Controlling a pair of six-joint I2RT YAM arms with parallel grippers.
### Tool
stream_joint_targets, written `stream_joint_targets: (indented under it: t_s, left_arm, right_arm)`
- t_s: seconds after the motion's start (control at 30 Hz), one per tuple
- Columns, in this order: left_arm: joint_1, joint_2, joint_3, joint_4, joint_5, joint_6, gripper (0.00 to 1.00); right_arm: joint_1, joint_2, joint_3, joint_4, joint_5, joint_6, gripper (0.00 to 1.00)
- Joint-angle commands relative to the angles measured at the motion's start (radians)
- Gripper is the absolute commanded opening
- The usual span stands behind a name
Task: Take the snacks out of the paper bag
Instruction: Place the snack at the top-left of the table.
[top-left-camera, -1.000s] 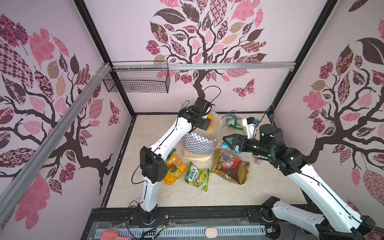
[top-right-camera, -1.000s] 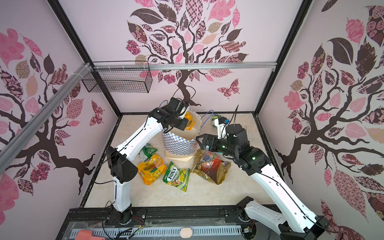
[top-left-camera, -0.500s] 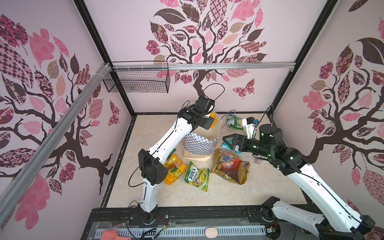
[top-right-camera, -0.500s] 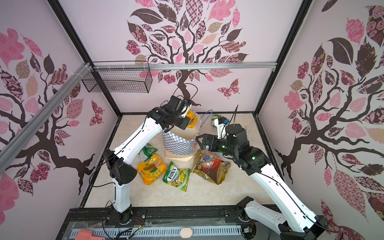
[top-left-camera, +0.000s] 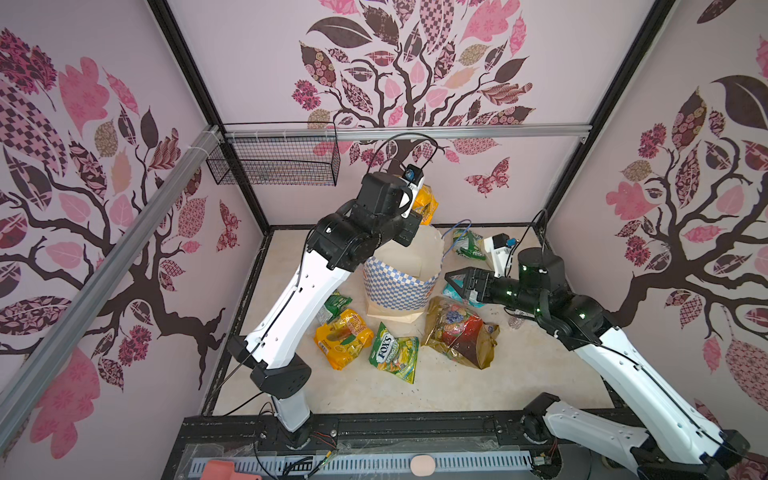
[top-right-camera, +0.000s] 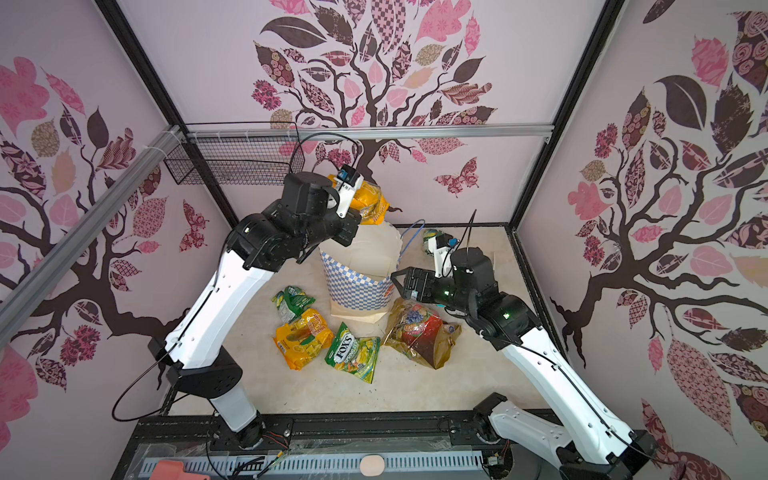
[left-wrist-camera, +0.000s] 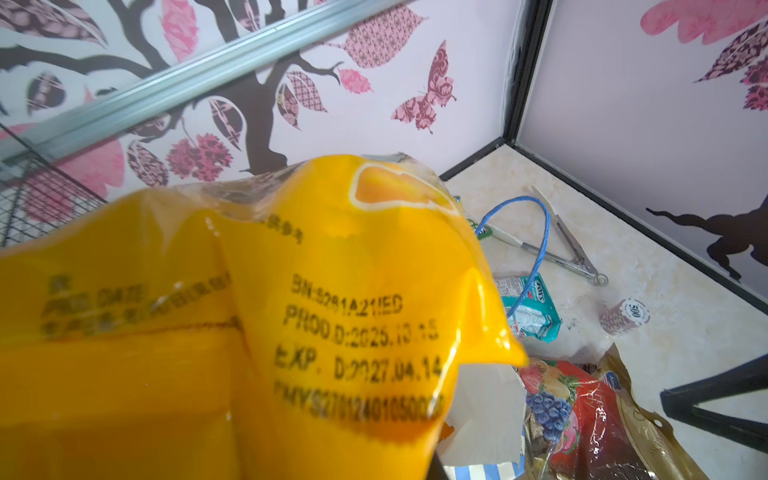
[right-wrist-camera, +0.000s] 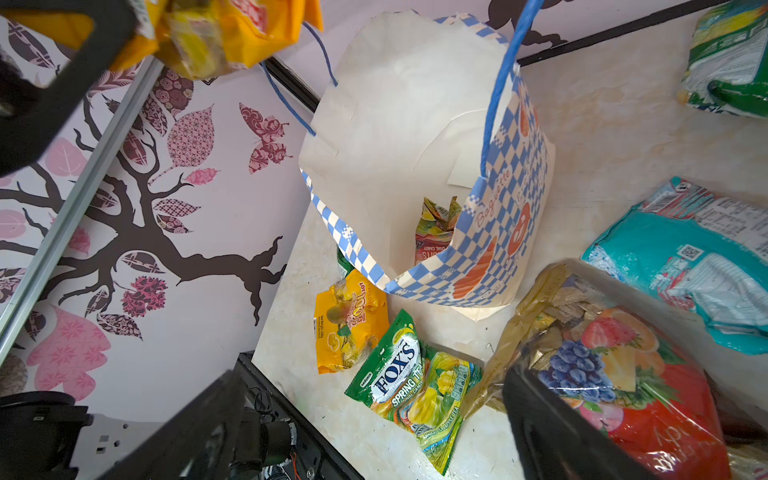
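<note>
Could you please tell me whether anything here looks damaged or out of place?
The paper bag has a ragged, uneven rim, seemingly torn. Past it, metal tongs and a small stack of poker chips lie near the teal packet, though neither is a snack.

Lab cell: wallpapered walls (top-left-camera: 257, 62), black frame (top-left-camera: 609, 104)

Left arm (top-left-camera: 299, 307) raised, left gripper (top-right-camera: 358, 203) clamped on an orange-yellow packet (top-right-camera: 372, 201); right arm (top-left-camera: 623, 365) extended low, right gripper (top-left-camera: 453, 284) jaws spread, empty.
</note>
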Motion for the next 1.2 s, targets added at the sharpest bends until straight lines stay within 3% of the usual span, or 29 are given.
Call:
stream_joint_targets:
  t_s: [0.0,0.2,0.47,0.63,0.7,1.17]
  left_arm:
    - [-0.001,-0.09,0.01,0.093,-0.074,0.025,0.0]
    - [0.032,-0.194,-0.054,0.102,-0.163,-0.005,0.0]
    - [0.38,-0.287,-0.2,0.111,0.11,-0.201,0.0]
    - [0.601,-0.323,-0.384,0.217,0.301,-0.311,0.0]
    - [0.651,-0.326,-0.469,0.249,0.336,-0.335,0.0]
    - [0.683,-0.165,-0.678,0.327,0.357,-0.341,0.0]
  right_arm:
    - [0.004,0.003,0.027,0.015,-0.002,0.009,1.0]
    - [0.004,0.001,0.025,0.017,-0.005,0.012,1.0]
    - [0.003,-0.004,0.021,0.016,-0.005,0.016,1.0]
    - [0.003,-0.003,0.021,0.015,-0.005,0.018,1.0]
    - [0.004,-0.005,0.02,0.014,-0.003,0.017,1.0]
    - [0.004,0.001,0.013,0.013,0.001,0.018,1.0]
